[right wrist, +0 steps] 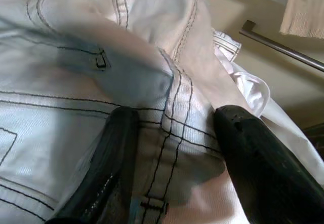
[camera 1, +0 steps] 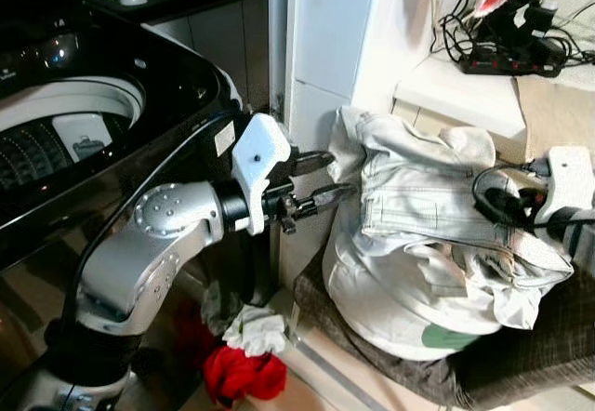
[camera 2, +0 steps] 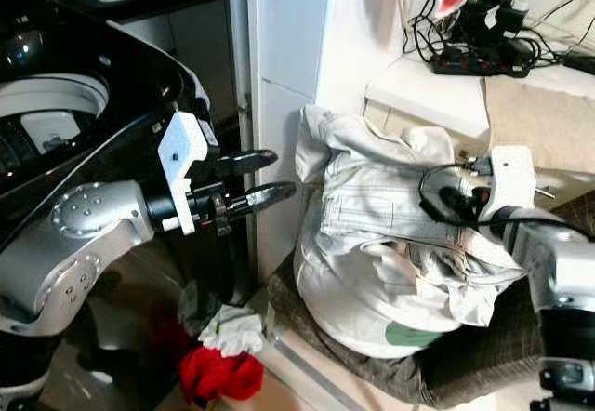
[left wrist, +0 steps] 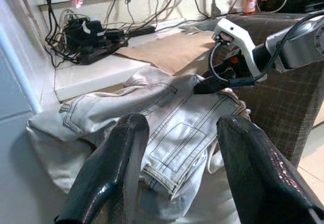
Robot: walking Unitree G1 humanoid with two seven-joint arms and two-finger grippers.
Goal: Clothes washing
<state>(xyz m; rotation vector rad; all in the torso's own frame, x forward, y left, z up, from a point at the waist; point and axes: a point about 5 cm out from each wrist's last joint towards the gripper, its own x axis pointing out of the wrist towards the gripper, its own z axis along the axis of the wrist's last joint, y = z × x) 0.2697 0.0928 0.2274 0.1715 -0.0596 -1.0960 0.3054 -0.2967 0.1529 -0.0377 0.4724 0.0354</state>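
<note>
A pair of pale denim jeans was seen draped over the top of a heap of light laundry, which was piled on a dark checked cushion just to the right of the black top-loading washing machine. The machine's lid was up and its drum was exposed.

The left gripper was held in the air between the machine and the jeans, near the trouser edge but apart from it; its two black fingers were spread and nothing was held between them. The right gripper was set down on the far side of the jeans from the machine, its fingers parted astride a stitched seam and pressed on the cloth; no closing on the denim could be made out.

The jeans were judged to be soft but thick, fairly heavy for cloth, and likely to sag and drag the lighter items beneath. A hold at the doubled seam or waistband was judged firmest, as a single layer might slip.

On the floor below the machine, a red cloth and a white cloth were seen lying together.
</note>
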